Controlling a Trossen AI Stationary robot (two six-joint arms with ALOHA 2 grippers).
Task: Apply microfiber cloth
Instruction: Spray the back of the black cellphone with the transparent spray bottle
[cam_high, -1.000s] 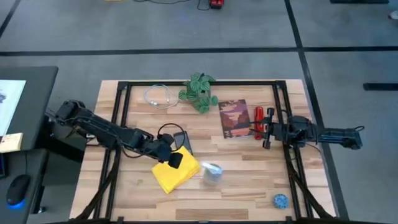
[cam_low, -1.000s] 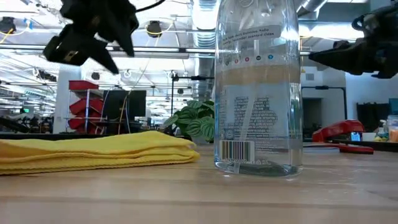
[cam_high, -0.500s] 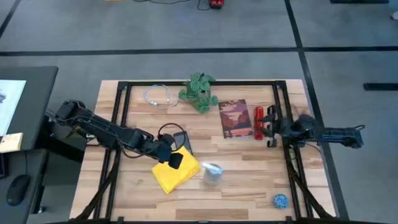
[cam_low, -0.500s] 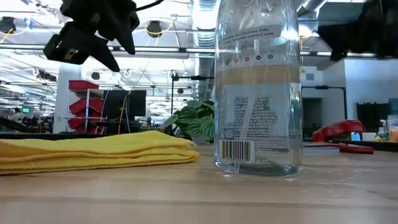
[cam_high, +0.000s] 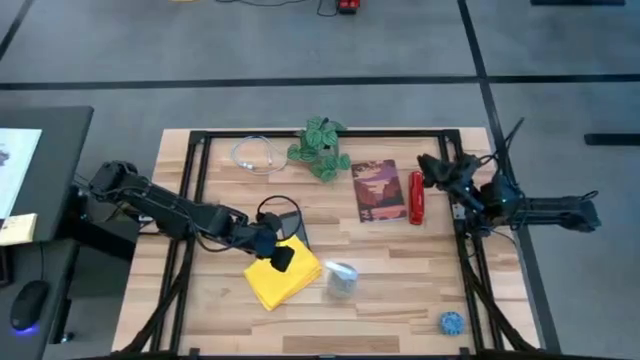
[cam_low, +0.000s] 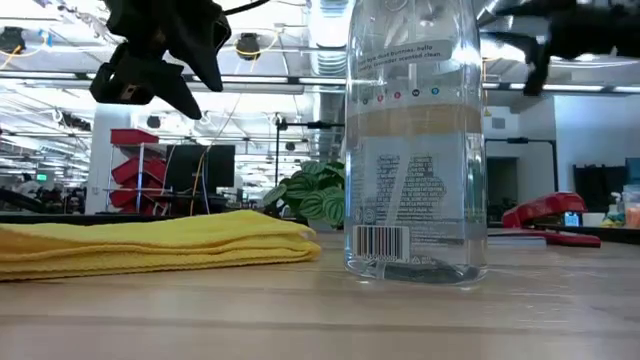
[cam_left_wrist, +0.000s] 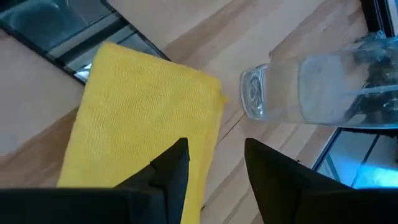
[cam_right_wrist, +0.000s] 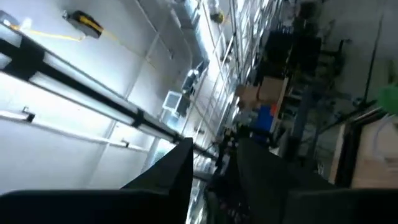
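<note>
Left gripper (cam_high: 281, 258), fingers parted, hovers above microfiber cloth (cam_high: 281, 279); right gripper (cam_high: 432, 166), parted, raised at 3 o'clock.

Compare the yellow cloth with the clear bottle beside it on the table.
The cloth is opaque yellow fabric; the bottle is clear plastic with a printed label and barcode. The cloth lies flat and low; the bottle stands upright, much taller in the low view. The left gripper hangs open over the cloth, not over the bottle. Both rest on the wooden table, close together.
</note>
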